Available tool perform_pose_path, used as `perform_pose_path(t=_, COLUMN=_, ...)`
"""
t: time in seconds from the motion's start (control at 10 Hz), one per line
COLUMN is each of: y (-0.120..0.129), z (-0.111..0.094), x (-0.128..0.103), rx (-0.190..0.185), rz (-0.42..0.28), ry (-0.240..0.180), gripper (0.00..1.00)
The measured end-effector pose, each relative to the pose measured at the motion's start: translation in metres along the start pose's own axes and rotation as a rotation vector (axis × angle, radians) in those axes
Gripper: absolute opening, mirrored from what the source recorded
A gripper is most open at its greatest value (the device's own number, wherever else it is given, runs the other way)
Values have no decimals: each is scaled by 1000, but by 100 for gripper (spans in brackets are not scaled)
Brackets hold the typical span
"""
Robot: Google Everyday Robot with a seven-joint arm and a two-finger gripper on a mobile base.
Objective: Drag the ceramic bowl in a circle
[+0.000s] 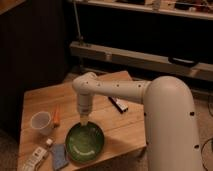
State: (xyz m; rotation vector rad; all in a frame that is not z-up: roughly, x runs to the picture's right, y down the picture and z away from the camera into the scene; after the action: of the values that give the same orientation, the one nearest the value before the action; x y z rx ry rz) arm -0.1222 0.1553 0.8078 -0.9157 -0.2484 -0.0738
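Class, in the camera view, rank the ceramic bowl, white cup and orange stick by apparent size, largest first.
1. ceramic bowl, clearly largest
2. white cup
3. orange stick, thin, smallest
All lie at similar nearness. The gripper is at the bowl's far rim.

The gripper (84, 120) pointed down at the far rim of the ceramic bowl (87, 147), near the front edge of the wooden table (122, 129), beside a white cup (41, 122)
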Motion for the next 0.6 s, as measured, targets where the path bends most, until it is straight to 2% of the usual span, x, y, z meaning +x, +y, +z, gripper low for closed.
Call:
perform_pose_path(t=0.1, y=-20, z=-12, x=9, rx=30, rz=25, ry=-19, gripper=0)
perform_pose_path(t=0.3, y=-49, z=-26, x=33, rx=64, rz=84, ry=-35, gripper=0)
perform_pose_path(t=0.4, y=-65, z=-35, x=55, rx=86, rz=135, ry=-41, gripper=0)
perform_pose_path(t=0.6, y=-71, z=-48, x=98, rx=116, rz=226, ry=-41, gripper=0)
